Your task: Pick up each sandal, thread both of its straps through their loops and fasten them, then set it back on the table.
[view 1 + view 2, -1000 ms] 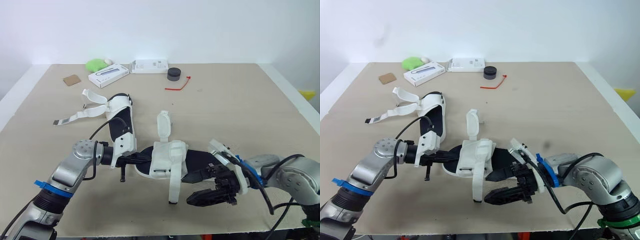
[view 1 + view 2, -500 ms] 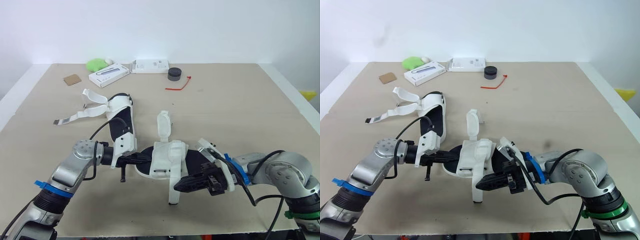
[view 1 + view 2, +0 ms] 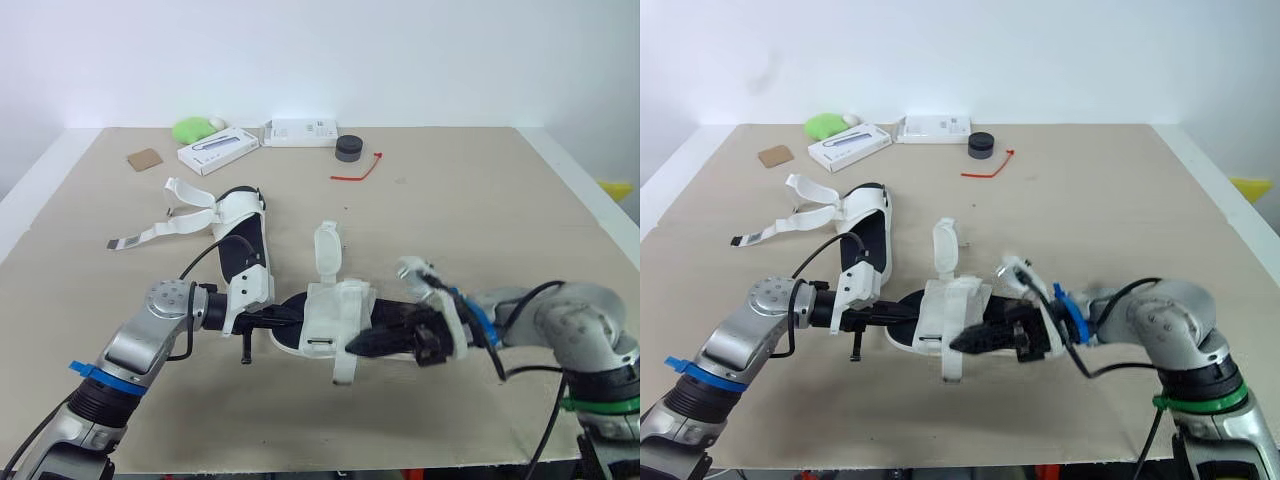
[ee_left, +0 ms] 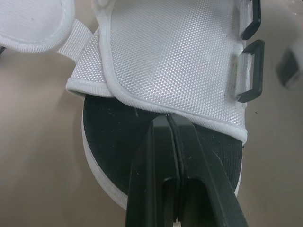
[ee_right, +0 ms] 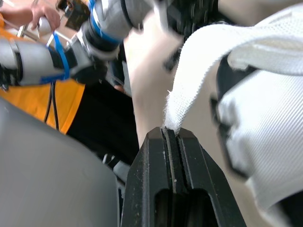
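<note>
The near sandal (image 3: 335,305), black sole with a white mesh upper, lies at the table's front centre. My left gripper (image 3: 298,316) is shut on the edge of its upper (image 4: 169,118) from the left. My right gripper (image 3: 352,347) comes in from the right, shut on the end of the sandal's front strap (image 3: 344,368), pinched between its fingertips (image 5: 171,132). The sandal's other strap (image 3: 326,250) stands upright and loose. Two black loops (image 4: 249,71) sit on the upper's near side. The second sandal (image 3: 243,235) lies further back left, its straps (image 3: 185,205) undone and spread out.
Along the back edge lie a green object (image 3: 195,128), two white boxes (image 3: 217,150) (image 3: 300,132), a black round container (image 3: 348,147), a red tie (image 3: 358,170) and a brown square (image 3: 144,159). A person's hand (image 5: 45,12) shows behind the table's front.
My right gripper went from open to shut, moved left to the near sandal and took its front strap's end, lifting it slightly. The left gripper kept its hold.
</note>
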